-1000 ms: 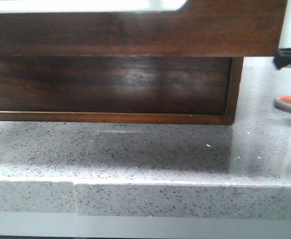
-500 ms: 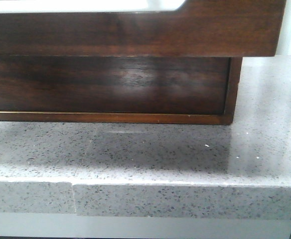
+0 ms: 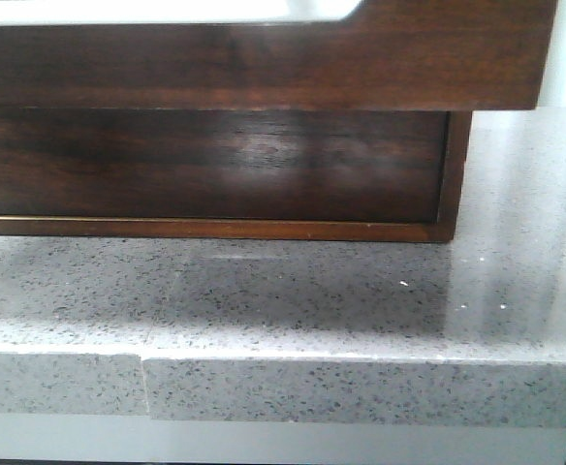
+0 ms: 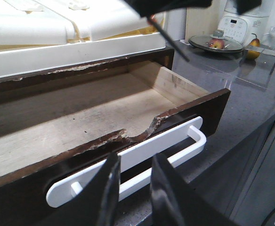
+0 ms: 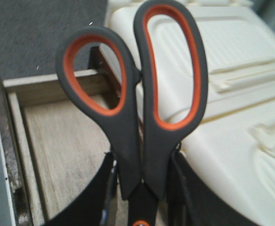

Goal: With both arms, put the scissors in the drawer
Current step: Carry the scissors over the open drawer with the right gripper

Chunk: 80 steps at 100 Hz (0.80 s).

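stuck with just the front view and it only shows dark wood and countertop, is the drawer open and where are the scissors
Observer: The drawer is pulled open; the left wrist view looks straight into its bare wooden interior.
Operator: scissors already in it
Observer: Not yet. The right gripper is shut on the scissors, handle loops up, above the drawer's edge.
Operator: left gripper holding the handle
Observer: No. The left gripper is open, its fingers just in front of the white handle, not touching it.
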Available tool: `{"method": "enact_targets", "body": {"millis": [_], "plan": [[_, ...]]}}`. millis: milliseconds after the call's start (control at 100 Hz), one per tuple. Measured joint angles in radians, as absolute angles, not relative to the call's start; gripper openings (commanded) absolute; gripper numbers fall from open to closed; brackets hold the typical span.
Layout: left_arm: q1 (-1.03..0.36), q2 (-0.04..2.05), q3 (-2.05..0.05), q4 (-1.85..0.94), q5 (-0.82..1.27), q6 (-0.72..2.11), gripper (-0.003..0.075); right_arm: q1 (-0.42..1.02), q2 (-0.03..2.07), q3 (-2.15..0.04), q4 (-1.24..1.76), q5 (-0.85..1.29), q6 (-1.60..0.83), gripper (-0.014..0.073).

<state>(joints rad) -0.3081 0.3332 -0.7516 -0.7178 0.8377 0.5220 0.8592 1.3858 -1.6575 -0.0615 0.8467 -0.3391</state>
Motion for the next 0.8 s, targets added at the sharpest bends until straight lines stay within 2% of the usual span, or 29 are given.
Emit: {"method": "enact_targets", "body": {"millis": [380, 430, 480, 600, 670, 730, 800], "plan": [[-0.308, 0.333, -0.752, -0.717, 0.838, 0.523, 0.0134, 0.882, 1.612, -1.657, -0.104, 0.879, -0.422, -0.0053], [-0.308, 0.333, -0.752, -0.717, 0.838, 0.523, 0.0134, 0.884, 1.624, -1.657, -0.104, 0.880, -0.422, -0.0004], [-0.308, 0.333, -0.752, -0.717, 0.838, 0.523, 0.0134, 0.885, 1.631, -1.657, -0.104, 0.881, -0.422, 0.0081], [-0.308, 0.333, -0.752, -0.717, 0.838, 0.523, 0.0134, 0.885, 1.637, -1.657, -0.107, 0.881, -0.420, 0.0414], [-0.308, 0.333, -0.752, -0.717, 0.838, 0.523, 0.0134, 0.878, 1.637, -1.657, -0.111, 0.881, -0.397, 0.0559], [-0.308, 0.333, -0.752, -0.717, 0.838, 0.523, 0.0134, 0.870, 1.633, -1.657, -0.116, 0.884, -0.366, 0.0595], [-0.308, 0.333, -0.752, -0.716, 0.838, 0.523, 0.0134, 0.863, 1.620, -1.657, -0.116, 0.904, -0.320, 0.0528]]}}
